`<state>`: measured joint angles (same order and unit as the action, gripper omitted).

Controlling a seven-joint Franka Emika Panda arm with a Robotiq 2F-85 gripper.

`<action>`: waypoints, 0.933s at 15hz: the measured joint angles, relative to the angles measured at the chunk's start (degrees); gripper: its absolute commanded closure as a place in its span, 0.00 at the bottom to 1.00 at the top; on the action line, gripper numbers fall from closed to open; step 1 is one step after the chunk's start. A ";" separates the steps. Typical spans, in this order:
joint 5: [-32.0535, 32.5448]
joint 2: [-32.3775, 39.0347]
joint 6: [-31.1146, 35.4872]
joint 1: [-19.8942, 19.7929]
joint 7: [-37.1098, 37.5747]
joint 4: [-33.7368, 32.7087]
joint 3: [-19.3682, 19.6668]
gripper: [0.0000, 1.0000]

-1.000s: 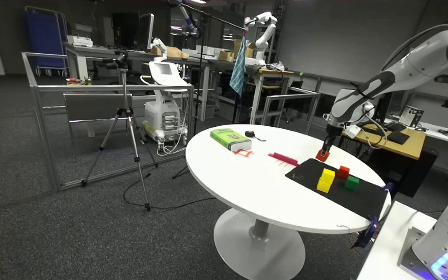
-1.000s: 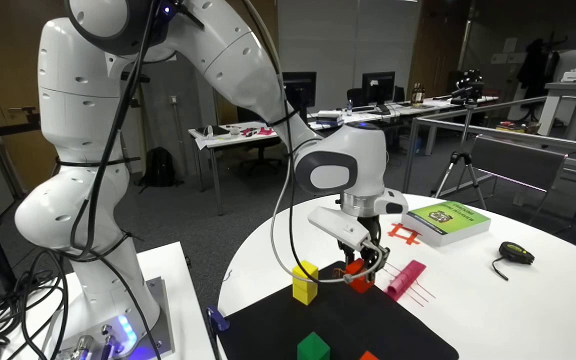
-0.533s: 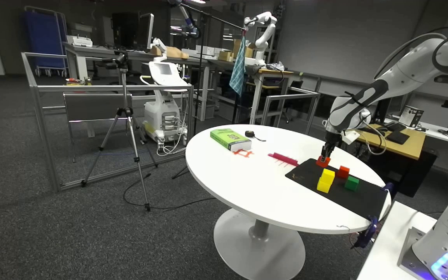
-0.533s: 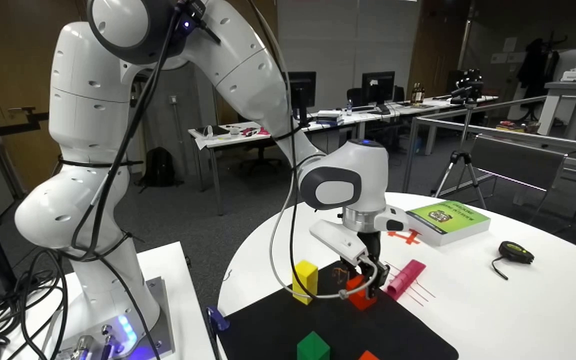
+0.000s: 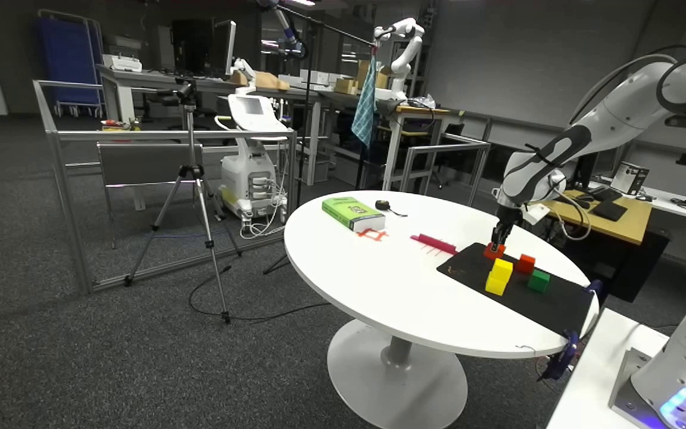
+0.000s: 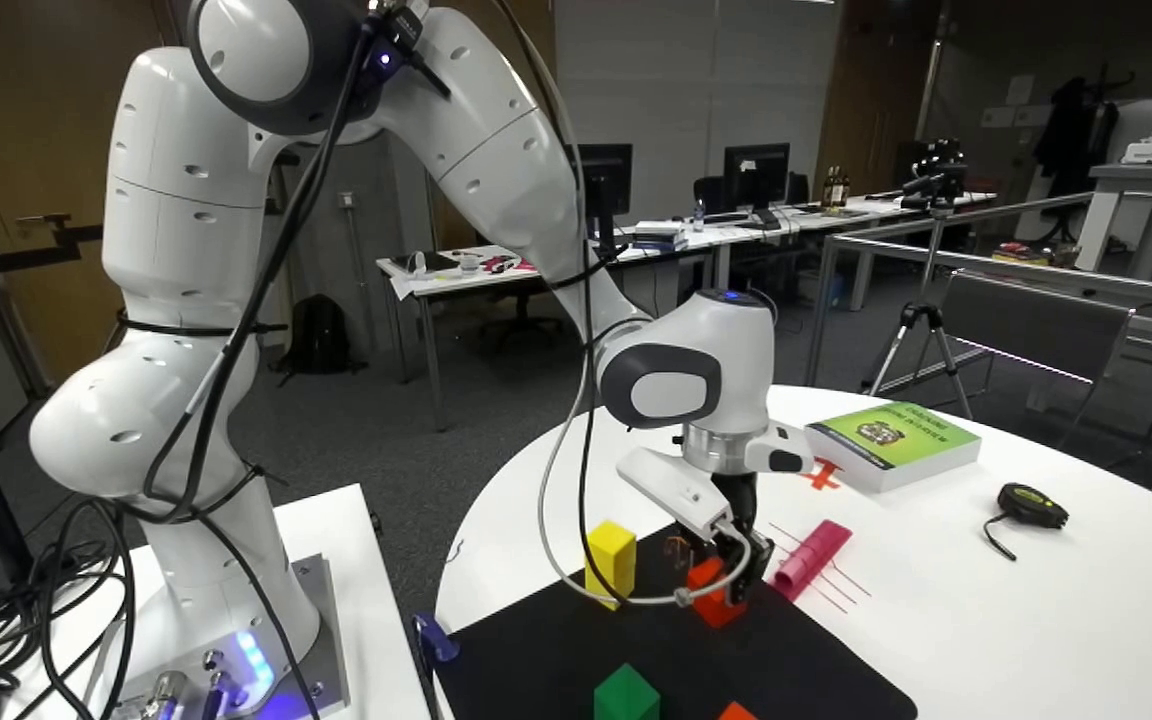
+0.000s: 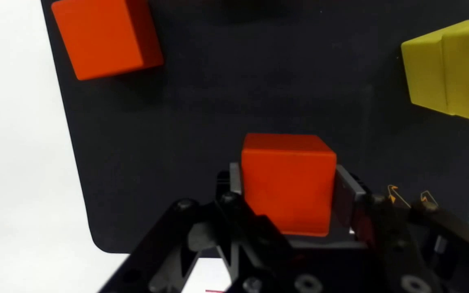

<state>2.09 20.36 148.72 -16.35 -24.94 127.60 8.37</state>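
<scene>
We have the claw gripping a red block by both sides. In the last second it has come down — now low over the black mat, near its edge facing the middle of the bench. This looks like lowering; touching or not, we can't tell.

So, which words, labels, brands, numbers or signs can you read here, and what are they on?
"CRACKING": on the green book.
"INTERVIEW": same book; the word before it is blurred.
Too small or blurred: the book's other print, the marks on the tape measure and the black-and-white box.
Held red cube: no lettering shows.
</scene>
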 measured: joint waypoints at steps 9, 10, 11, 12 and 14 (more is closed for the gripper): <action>2.39 3.84 2.18 -0.02 0.00 -1.53 0.30 0.69; 3.00 4.37 2.25 -0.02 0.00 -2.06 0.43 0.69; 3.64 4.86 2.29 -0.02 0.00 -2.52 0.58 0.69; 4.12 5.30 2.29 -0.03 0.00 -2.98 0.69 0.69; 4.47 6.30 2.29 -0.07 0.01 -3.78 0.78 0.69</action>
<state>6.57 26.65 151.01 -16.42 -24.93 123.82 9.14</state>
